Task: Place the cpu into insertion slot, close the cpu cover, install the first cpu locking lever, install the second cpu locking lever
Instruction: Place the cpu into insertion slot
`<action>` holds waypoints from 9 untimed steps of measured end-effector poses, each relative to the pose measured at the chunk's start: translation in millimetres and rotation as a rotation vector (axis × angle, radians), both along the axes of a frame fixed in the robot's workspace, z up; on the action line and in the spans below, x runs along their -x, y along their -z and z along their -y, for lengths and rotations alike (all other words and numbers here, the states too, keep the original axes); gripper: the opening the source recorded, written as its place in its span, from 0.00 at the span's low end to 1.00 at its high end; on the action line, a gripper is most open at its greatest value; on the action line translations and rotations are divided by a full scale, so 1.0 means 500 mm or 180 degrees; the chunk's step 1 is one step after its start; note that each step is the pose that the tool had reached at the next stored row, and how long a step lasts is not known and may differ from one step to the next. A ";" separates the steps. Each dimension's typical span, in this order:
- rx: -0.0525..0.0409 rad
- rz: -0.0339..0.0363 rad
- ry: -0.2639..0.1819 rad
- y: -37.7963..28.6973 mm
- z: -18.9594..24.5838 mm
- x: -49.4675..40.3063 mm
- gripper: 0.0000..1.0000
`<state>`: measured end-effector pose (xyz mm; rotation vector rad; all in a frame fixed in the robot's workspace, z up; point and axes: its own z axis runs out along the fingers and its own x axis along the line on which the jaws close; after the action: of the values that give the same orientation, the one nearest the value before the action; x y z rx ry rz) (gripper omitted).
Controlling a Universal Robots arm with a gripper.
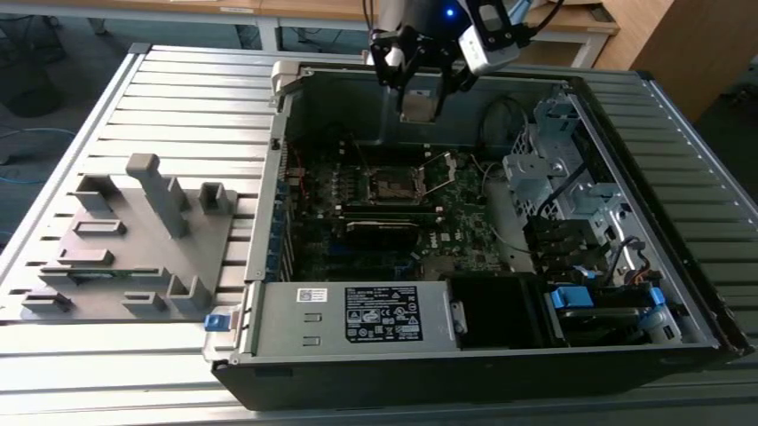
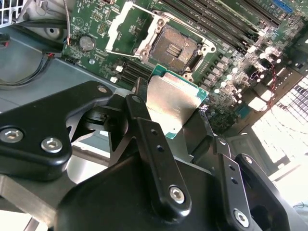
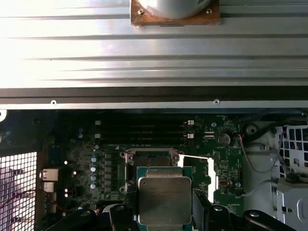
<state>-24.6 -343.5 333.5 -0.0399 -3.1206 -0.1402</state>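
My gripper (image 1: 421,99) hangs over the back of the open computer case, shut on the cpu (image 1: 417,108), a small silver-topped square chip. In both wrist views the cpu (image 2: 173,103) (image 3: 164,199) sits between the black fingers (image 2: 144,132), held up above the motherboard. The insertion slot (image 1: 391,185) (image 2: 174,48) lies open and bare on the green board, below the chip and apart from it. The cpu cover (image 1: 442,173) (image 2: 126,29) (image 3: 198,166), a thin silver frame, is swung up beside the slot. In the first wrist view the chip hides part of the slot (image 3: 149,159).
Case walls ring the motherboard (image 1: 462,240). A power supply (image 1: 355,315) fills the near side, and a drive cage (image 1: 556,169) with cables stands on the exterior view's right. Black memory sticks (image 1: 382,213) lie just in front of the slot. A grey fixture block (image 1: 130,240) sits on the ridged table.
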 end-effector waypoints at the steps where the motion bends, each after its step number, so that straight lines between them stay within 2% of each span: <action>1: 0.0000 0.0000 0.0000 0.001 0.0000 0.000 0.54; 9: 0.0000 0.0004 0.0000 0.014 0.0000 0.001 0.54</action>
<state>-25.2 -343.5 326.4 -0.0399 -3.1218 -0.1402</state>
